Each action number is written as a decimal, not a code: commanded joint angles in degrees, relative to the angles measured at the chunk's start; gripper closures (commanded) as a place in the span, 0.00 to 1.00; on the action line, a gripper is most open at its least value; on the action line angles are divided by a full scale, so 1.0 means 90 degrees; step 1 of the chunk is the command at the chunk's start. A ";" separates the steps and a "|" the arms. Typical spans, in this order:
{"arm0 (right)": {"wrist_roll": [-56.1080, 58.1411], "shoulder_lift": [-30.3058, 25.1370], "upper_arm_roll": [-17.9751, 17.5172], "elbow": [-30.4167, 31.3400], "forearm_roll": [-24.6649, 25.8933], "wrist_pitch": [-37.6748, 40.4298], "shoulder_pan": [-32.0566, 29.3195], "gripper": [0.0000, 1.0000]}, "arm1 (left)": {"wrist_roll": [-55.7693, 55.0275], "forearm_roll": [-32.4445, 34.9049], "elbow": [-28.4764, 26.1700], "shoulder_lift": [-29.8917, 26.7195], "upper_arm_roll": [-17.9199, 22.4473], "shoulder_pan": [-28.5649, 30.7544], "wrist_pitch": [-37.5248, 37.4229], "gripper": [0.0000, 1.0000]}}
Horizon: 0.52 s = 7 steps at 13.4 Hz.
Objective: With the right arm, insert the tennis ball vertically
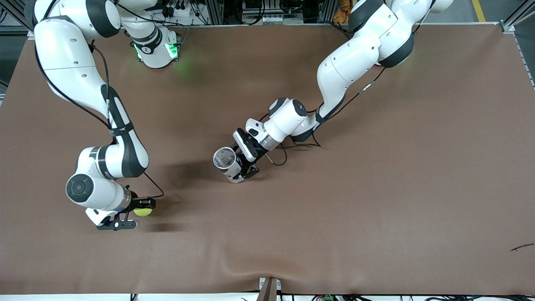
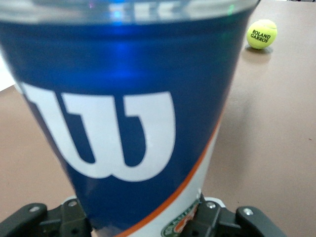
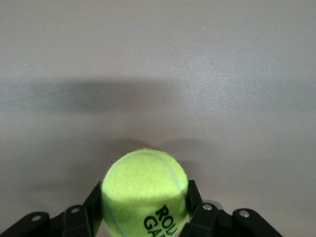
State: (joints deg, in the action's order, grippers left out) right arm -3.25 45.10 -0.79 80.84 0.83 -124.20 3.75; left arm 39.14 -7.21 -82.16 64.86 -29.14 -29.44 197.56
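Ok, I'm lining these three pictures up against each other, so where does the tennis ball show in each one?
Front view: the tennis ball sits low toward the right arm's end of the table, between the right gripper's fingers.
Left wrist view: not this ball but another, small, in the upper corner, past the blue can that the left gripper holds.
Right wrist view: large at the bottom centre, fingers pressed on both sides.
Shared landmark: the brown table cover.

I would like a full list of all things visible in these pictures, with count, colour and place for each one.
tennis balls: two, yellow-green, one toward the right arm's end of the table, between the right gripper's fingers, one loose on the table.
ball can: one, clear with blue and white label, mid-table, held by the left gripper.
table: one, brown cover.
right gripper: one, black, shut on a tennis ball above the table.
left gripper: one, black, shut on the ball can.
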 commanded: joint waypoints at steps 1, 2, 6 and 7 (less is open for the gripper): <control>-0.0078 -0.0187 -0.0078 -0.0864 -0.0509 0.1422 -0.0017 1.00 | -0.0013 -0.0077 0.0067 0.0058 -0.0044 -0.0029 0.0168 0.32; -0.0204 -0.0264 -0.0097 -0.1021 -0.0783 0.1794 -0.0007 1.00 | -0.0013 -0.0077 0.0067 0.0068 -0.0044 -0.0039 0.0178 0.32; -0.1832 -0.0986 -0.0117 -0.1082 -0.1283 0.2296 0.0401 1.00 | -0.0013 -0.0077 0.0067 0.0078 -0.0044 -0.0029 0.0188 0.32; -0.2213 -0.1114 -0.0117 -0.1082 -0.1283 0.2306 0.0635 1.00 | -0.0023 -0.0077 0.0067 0.0088 -0.0044 -0.0029 0.0188 0.32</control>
State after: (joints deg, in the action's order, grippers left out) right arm -15.83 38.28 -1.84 70.05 -10.07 -104.09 5.82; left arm 39.14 -7.21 -82.19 65.00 -29.14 -29.44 197.96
